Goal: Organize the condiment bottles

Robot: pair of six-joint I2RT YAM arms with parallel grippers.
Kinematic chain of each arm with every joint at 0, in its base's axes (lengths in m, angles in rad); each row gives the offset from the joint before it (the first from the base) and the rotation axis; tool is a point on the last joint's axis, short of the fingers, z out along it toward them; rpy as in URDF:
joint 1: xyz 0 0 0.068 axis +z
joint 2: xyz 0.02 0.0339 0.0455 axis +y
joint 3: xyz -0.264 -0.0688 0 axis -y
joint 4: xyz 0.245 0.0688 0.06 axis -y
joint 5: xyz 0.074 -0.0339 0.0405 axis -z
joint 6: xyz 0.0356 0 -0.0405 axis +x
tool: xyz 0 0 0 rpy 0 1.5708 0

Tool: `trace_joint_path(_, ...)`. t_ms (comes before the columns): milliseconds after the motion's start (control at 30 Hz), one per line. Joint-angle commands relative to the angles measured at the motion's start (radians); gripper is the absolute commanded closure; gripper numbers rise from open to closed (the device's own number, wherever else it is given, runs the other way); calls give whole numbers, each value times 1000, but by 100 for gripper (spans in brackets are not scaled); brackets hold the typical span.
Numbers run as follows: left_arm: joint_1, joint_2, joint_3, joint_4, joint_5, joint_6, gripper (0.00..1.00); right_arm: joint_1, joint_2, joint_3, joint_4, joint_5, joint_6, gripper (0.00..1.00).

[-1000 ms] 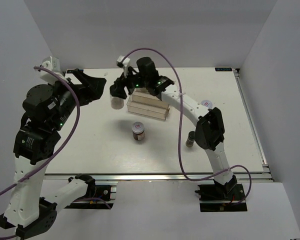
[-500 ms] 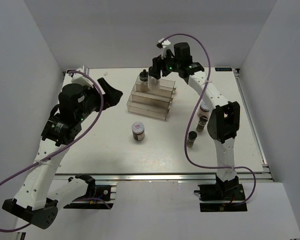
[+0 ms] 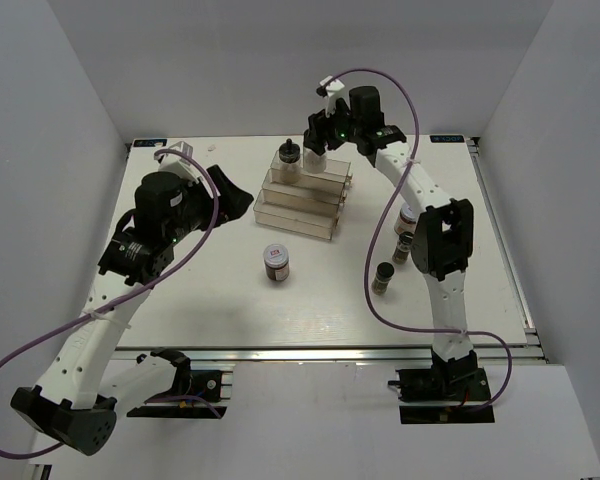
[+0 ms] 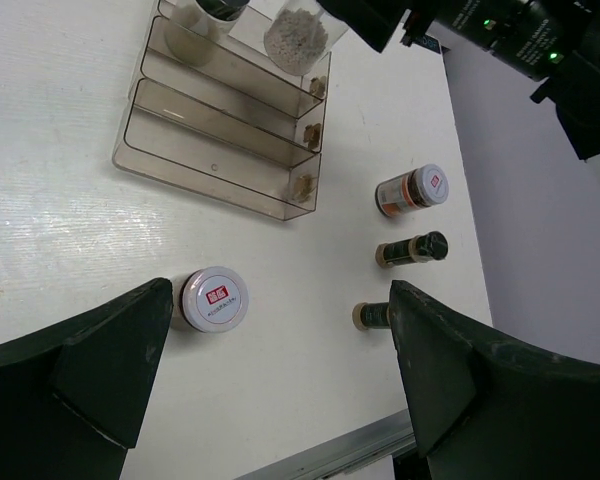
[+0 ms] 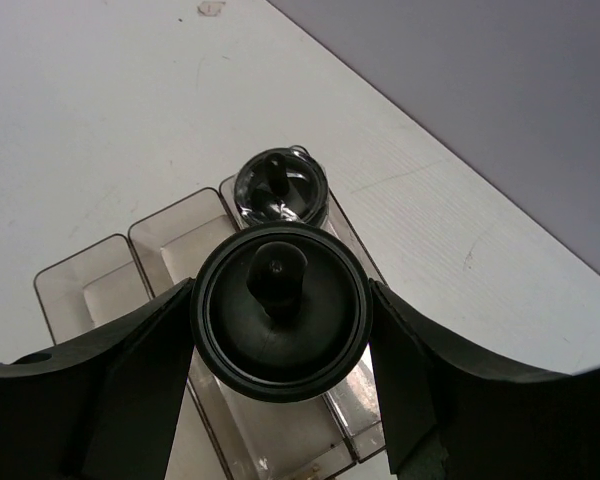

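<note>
- Swung across in the past second: the right gripper (image 3: 323,138) has left the rack's (image 3: 295,218) left end and now stands over its top step, close to the far edge of the tabletop (image 3: 180,300). The left arm has drawn in toward the rack.
- Right jaws are clamped on the black cap of a whitish bottle (image 5: 280,310), one finger on each side. Whether its base already rests on the step cannot be told.
- Long axis is vertical, with the cap pointing straight up at the wrist camera and the base toward the rack.
- Handling, as a judgement: small, light and rigid, with smooth walls likely to slip. The wide cap offers the surest hold, and a straight descent should keep it from tipping against its neighbour.
- That neighbour, a twin bottle (image 3: 289,160), stands upright just beside it on the same top step.
- Left gripper (image 4: 280,300) hovers with jaws wide apart, holding nothing, above a squat jar (image 4: 212,298) near the middle of the tabletop.
- Toward the right edge wait a second squat jar (image 4: 410,190), a slim shaker (image 4: 410,250) and a second shaker (image 4: 372,315), all outside the rack.
</note>
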State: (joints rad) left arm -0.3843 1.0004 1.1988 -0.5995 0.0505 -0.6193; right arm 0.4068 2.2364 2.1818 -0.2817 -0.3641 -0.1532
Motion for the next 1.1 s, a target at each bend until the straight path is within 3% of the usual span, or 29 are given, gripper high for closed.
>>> trace_joint_path(0, 1, -22, -11, 9, 5, -8, 2, -8, 22, 58, 110, 31, -11, 100)
trace_joint_path(1067, 1, 6, -80, 15, 38, -13, 2, -33, 118, -51, 259, 77, -35, 100)
